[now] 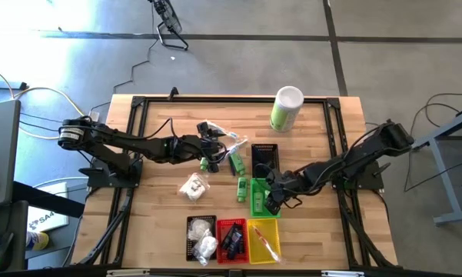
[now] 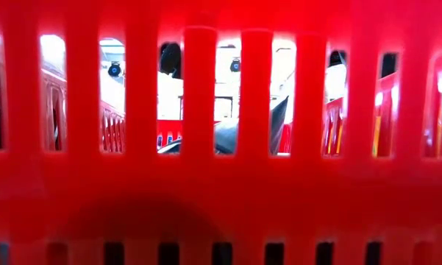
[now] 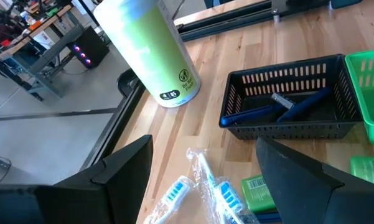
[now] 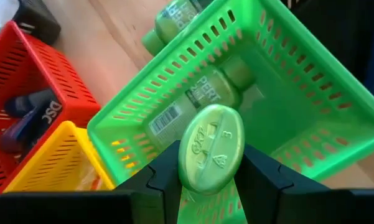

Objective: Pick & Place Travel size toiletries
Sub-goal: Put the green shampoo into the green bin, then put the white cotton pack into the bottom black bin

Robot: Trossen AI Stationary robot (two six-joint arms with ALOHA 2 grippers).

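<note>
Held base-first between the right gripper [image 4: 208, 177] fingers, a green bottle [image 4: 210, 146] hangs over the green basket [image 4: 311, 87] at centre frame, one bottle already inside, while the left gripper [image 3: 205, 180], wide, hovers above wrapped toothbrushes [image 3: 202, 186] and loose items left of centre, still unsorted.

A tall cylindrical canister [image 1: 286, 108], pale green with a white top, stands upright near the far edge of the light wooden butcher-block table [image 1: 161, 204]. A small black slotted plastic basket [image 1: 264, 156] sits near the table's middle, with a bright green slotted basket [image 1: 255, 201] just nearer the front. Along the front edge three baskets stand side by side: another black one [image 1: 191, 228], a red one [image 1: 224, 228] and a yellow one [image 1: 255, 227]. Loose cables [image 1: 32, 94] trail across the grey floor.
</note>
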